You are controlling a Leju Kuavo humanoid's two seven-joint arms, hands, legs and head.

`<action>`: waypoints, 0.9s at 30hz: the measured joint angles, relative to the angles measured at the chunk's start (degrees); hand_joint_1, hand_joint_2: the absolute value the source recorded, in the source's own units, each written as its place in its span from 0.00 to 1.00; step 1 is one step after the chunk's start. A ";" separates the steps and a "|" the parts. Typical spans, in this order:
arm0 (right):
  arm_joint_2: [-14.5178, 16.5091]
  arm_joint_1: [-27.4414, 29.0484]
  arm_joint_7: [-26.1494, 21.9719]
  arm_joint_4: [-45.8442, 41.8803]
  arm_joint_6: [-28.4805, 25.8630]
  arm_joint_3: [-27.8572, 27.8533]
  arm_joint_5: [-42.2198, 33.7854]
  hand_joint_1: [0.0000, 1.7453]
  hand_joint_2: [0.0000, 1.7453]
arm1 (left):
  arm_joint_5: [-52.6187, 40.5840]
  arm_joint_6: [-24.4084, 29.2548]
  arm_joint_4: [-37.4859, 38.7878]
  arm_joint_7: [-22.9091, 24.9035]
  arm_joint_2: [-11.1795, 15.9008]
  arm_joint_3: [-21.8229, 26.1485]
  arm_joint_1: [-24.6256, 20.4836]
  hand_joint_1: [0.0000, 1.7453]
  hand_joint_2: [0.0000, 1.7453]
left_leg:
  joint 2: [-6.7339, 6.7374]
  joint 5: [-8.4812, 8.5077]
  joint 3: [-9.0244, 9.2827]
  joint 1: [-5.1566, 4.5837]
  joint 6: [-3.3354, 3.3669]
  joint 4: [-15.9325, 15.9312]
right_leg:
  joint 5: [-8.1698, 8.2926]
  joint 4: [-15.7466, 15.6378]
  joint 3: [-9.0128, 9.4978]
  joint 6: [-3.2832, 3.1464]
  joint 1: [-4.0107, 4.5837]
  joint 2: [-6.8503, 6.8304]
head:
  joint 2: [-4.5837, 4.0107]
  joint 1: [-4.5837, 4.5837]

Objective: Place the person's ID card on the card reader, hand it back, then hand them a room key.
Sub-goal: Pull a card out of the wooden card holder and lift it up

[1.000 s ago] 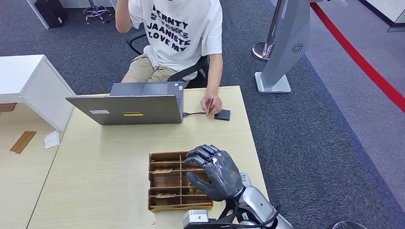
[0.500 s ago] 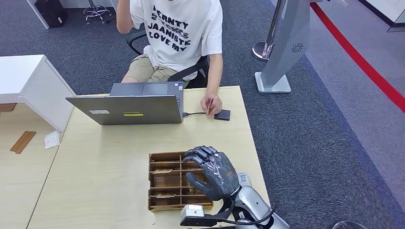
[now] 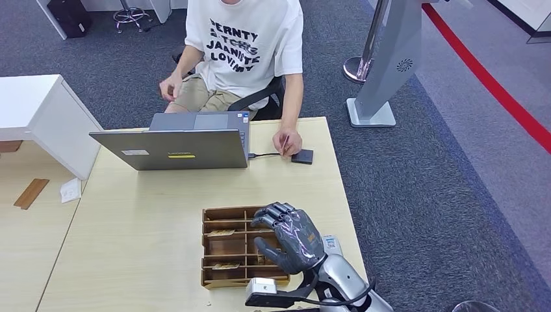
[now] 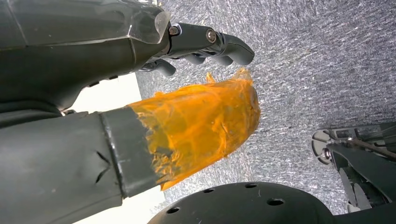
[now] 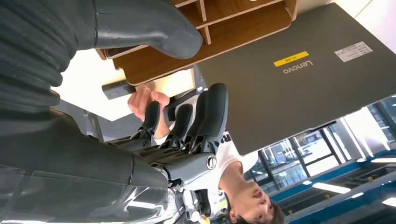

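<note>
Grey speckled carpet surrounds a pale, smooth wooden table (image 3: pixel 149 214), whose right edge borders a broad open stretch of floor crossed by a red stripe. Seated at the far side, a person in a white printed T-shirt (image 3: pixel 250 45) rests one hand beside a small black rectangular card reader (image 3: pixel 302 156), pinching an upright ID card (image 3: pixel 284 143) just beside it. A grey matte laptop (image 3: pixel 179 148) stands open between the person and a slotted brown wooden organiser tray (image 3: pixel 224 250) near the front edge. The robot's dark right hand (image 3: pixel 289 237) hovers over the tray's right side, fingers loosely curled, apart, holding nothing. The left hand (image 4: pixel 205 46) hangs over carpet, its thumb wrapped in crinkled orange film; its fingers grip nothing.
</note>
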 joint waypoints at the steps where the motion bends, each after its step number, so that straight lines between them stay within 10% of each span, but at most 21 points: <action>1: 0.05 0.00 0.01 0.15 0.02 -0.04 0.02 0.50 1.00 | 0.00 0.00 0.00 0.00 0.00 0.00 0.00 0.00 0.00 | 0.00 0.00 0.00 0.00 0.00 0.00 | 0.00 0.00 0.00 0.00 0.00 0.00 | 0.00 0.00; 27: 0.57 0.08 0.67 2.95 0.14 -2.16 1.11 0.49 1.00 | 0.04 0.17 0.00 0.00 0.00 0.00 0.00 0.00 0.00 | 0.00 0.00 0.00 0.00 0.00 0.00 | 0.00 0.00 0.00 0.00 0.00 0.00 | 0.00 0.01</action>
